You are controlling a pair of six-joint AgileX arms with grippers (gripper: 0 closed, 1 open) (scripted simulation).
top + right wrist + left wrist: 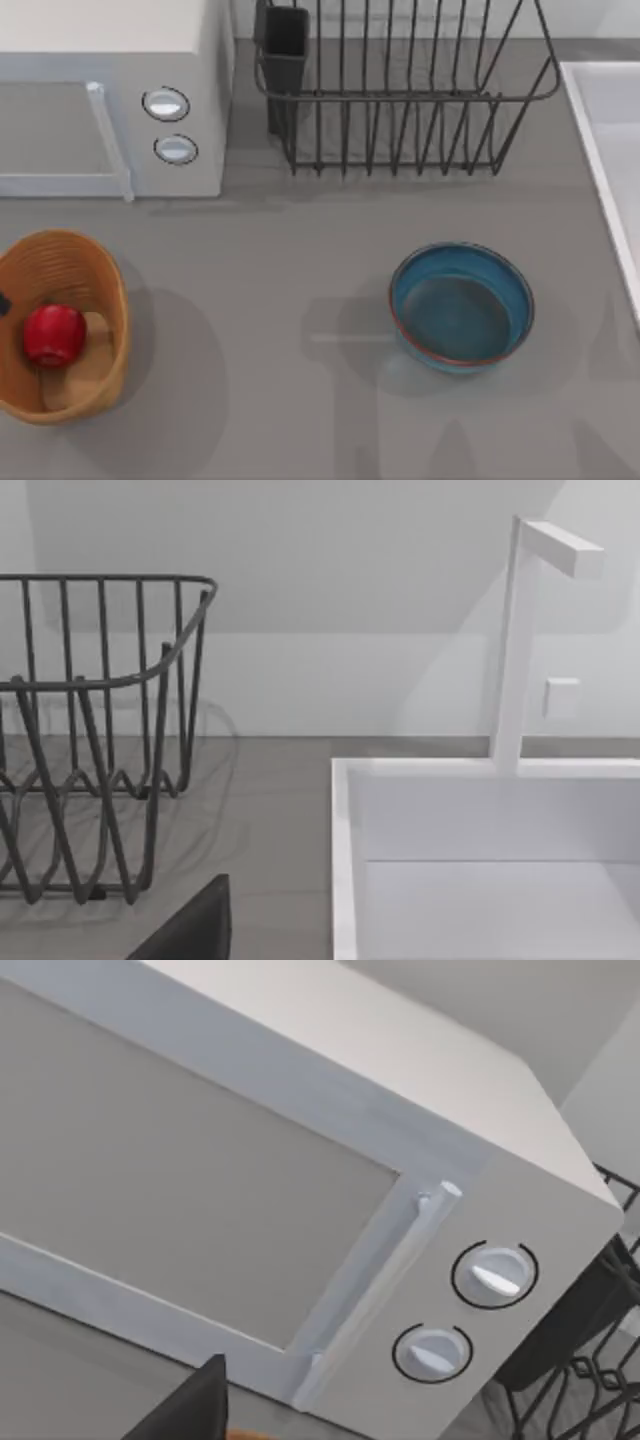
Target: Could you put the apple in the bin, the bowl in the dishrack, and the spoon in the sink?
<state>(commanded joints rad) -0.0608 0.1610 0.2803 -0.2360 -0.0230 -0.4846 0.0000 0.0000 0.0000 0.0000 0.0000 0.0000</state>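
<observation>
Red apple [54,334] (orange-tan bin [100,270])

**Dark wedges at the wrist cameras**

A flat, matte black, wedge-shaped piece of the left gripper [190,1410] is showing in the left wrist view. A matching dark grey wedge of the right gripper [195,930] is showing in the right wrist view.

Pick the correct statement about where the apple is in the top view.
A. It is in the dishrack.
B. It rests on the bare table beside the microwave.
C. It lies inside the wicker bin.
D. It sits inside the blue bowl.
C: the red apple lies inside the woven bin at the table's left, while the bowl holds nothing.
</observation>
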